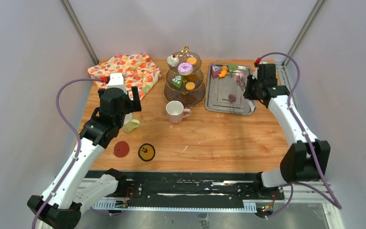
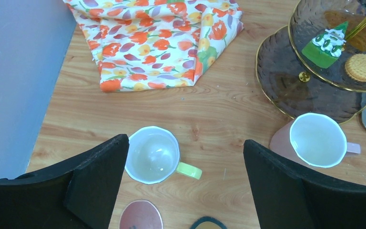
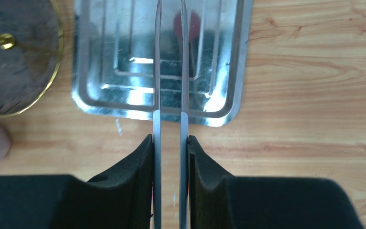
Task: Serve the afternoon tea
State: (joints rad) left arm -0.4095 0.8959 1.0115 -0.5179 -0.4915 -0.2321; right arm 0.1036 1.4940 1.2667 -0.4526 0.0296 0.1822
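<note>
Left end effector (image 2: 185, 143): fingers spread wide, holding nothing, hovering over the desk (image 1: 219, 138) above the yellow-green mug (image 2: 151, 155). That mug stands upright, mouth up, with its handle pointing to the right in the left wrist view. Beyond it lies a folded floral cloth (image 1: 126, 71). Nearer the arm bases lie a red coaster (image 1: 121, 149) and a black-and-yellow coaster (image 1: 146, 152).

At centre, the pink mug (image 1: 175, 111) stands upright, handle to the right, just in front of the three-tier stand (image 1: 195, 98). The stand's long axis is vertical (gold handle at the top).
- Top tier: cherry cupcake (image 1: 173, 60), orange biscuit (image 1: 191, 60) and purple doughnut.
- Middle tier: green cake (image 1: 177, 81) and a second biscuit (image 1: 189, 86).

Right of the stand sits the steel tray (image 1: 219, 98), with more pastries (image 1: 223, 71) at its far end and a small dark-red round piece (image 1: 232, 97) on its floor.

Right end effector (image 3: 170, 140): fingers pressed against both blades of the metal tongs (image 3: 157, 71), pinching them nearly together. The tongs' long axis runs straight away from the wrist, out over the tray.
</note>
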